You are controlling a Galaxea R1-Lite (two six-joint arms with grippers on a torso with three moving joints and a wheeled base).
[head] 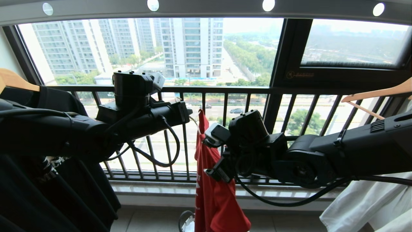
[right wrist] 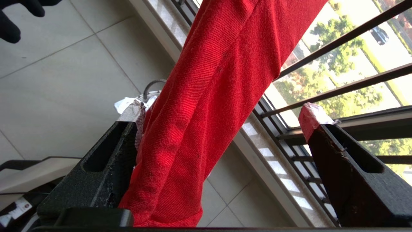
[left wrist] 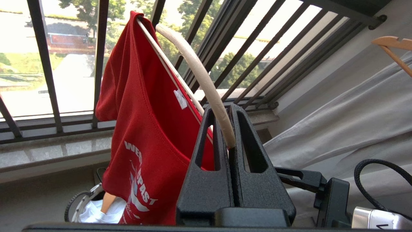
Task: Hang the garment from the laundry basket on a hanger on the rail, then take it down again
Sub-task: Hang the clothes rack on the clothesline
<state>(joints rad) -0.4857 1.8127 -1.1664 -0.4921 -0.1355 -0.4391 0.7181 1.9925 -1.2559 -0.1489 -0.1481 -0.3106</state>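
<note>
The red garment (head: 209, 180) hangs in front of the dark window railing (head: 225, 90), draped over the hanger (left wrist: 196, 67). The left gripper (left wrist: 230, 129) has its jaws pressed together on the hanger's pale curved wire, the garment just beside them. The right gripper (right wrist: 222, 129) has its jaws spread wide, the garment hanging between them against one finger. The left wrist view best shows the white lettering; below the garment sits the laundry basket (left wrist: 80, 203).

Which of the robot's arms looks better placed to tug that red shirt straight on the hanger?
Probably the right. The right gripper stands open with the red shirt hanging between its fingers. The left gripper is shut on the hanger, holding it up.
</note>
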